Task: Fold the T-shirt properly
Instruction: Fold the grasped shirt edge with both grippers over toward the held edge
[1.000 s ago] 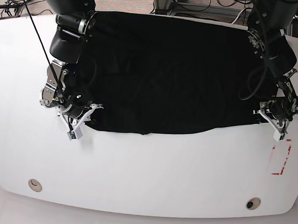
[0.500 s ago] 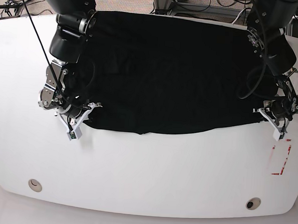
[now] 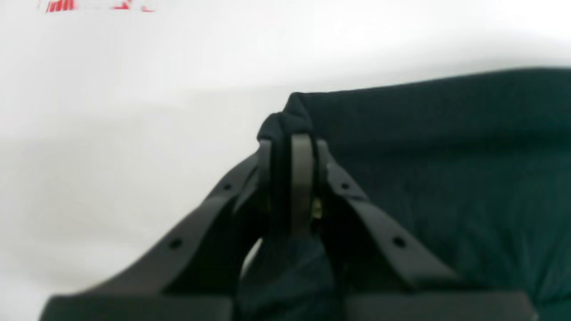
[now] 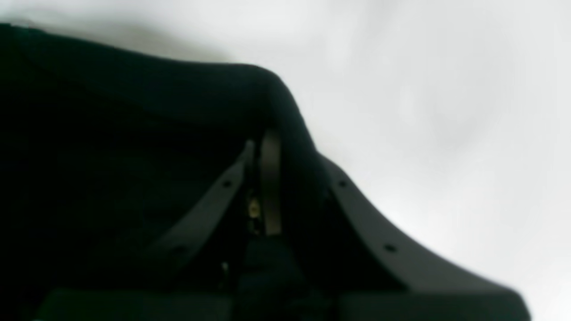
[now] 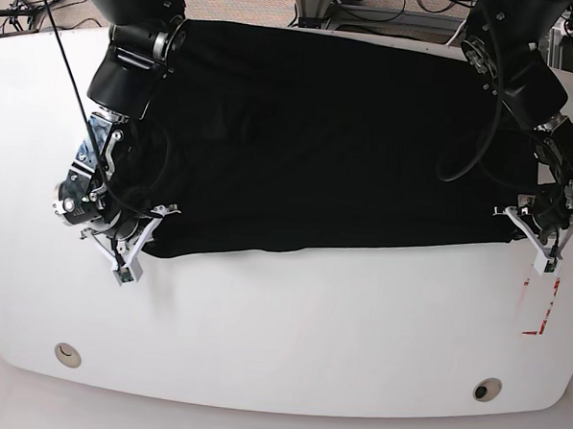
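T-shirt (image 5: pixel 329 140) spread on white table (image 5: pixel 291 320), near corners pinched and lifted in left pincer (image 3: pixel 290 142) and right pincer (image 4: pixel 267 142).

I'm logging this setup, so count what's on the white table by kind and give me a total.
Black T-shirt: 1
Red tape marking on the table: 1
Round holes in the table: 2, left and right
Total: 4
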`<action>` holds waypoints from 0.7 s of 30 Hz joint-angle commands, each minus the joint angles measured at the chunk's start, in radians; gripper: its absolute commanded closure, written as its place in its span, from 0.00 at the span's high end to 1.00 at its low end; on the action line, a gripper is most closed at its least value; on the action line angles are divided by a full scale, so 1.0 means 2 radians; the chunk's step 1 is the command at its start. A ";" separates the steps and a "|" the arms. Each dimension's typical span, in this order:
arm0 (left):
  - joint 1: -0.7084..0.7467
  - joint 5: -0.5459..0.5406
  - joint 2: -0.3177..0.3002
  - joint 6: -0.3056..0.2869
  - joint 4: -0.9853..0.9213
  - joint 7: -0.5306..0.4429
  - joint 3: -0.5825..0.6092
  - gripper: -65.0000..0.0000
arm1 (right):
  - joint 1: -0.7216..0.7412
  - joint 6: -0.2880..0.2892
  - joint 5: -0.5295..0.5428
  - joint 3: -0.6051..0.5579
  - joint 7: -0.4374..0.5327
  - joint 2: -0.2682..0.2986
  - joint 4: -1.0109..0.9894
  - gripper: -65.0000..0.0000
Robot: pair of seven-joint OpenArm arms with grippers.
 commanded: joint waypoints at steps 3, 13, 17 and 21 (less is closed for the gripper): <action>-0.001 0.000 -0.010 0.000 0.030 -0.001 -0.001 0.01 | 0.001 -0.003 0.003 0.002 -0.026 0.006 0.062 0.03; 0.023 0.000 -0.010 0.000 0.054 0.001 0.000 0.01 | -0.046 -0.003 0.003 0.001 -0.092 0.004 0.163 0.03; 0.025 0.000 -0.011 0.000 0.062 0.001 0.000 0.01 | -0.067 -0.003 0.003 0.001 -0.112 0.004 0.199 0.04; 0.038 0.000 -0.012 0.000 0.061 0.001 -0.002 0.01 | -0.094 -0.003 0.003 0.002 -0.142 0.000 0.241 0.04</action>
